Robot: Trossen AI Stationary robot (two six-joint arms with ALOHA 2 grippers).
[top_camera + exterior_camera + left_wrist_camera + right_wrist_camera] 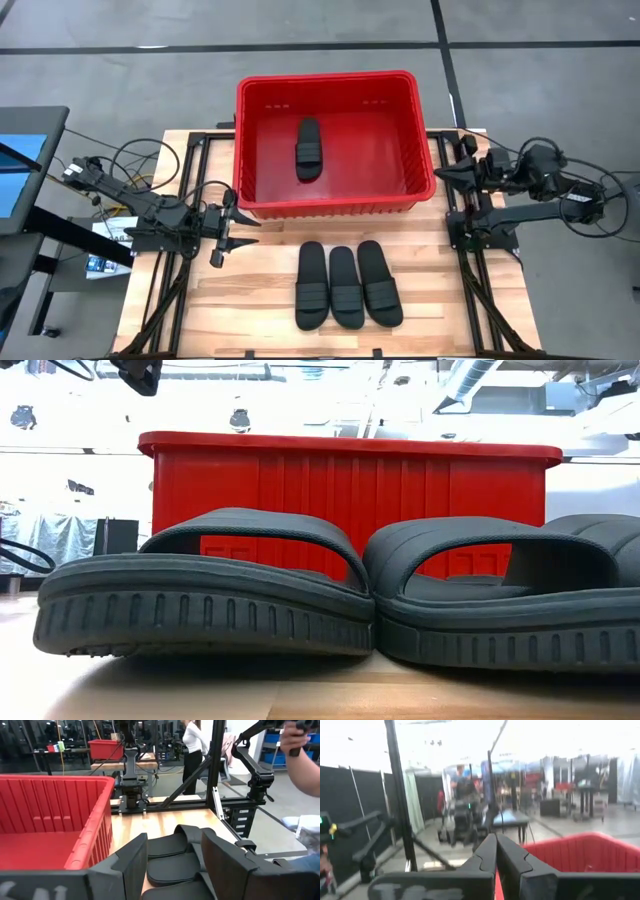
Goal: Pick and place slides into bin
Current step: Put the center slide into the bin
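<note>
**Beside the bin, left arm holds nearly still**

Left gripper (pixel 222 240) hangs with fingers spread, empty, just off the red bin (pixel 330 207) corner, facing three slides (pixel 348 285) packed side by side on the table (pixel 250 310). Risk: touching soles mean one pinch could drag a neighbour. One slide (pixel 308 149) lies inside the bin. Right gripper (pixel 440 176) moves, fingers pressed together.

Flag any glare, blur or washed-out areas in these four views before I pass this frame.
High view: evenly lit, bin and slides sharp. Low view: room behind blown out white, the bin a strong red against it. Left wrist view: clear, own fingers slightly soft. Right wrist view: soft and hazy throughout, upper part overexposed, bin rim blurred.
</note>
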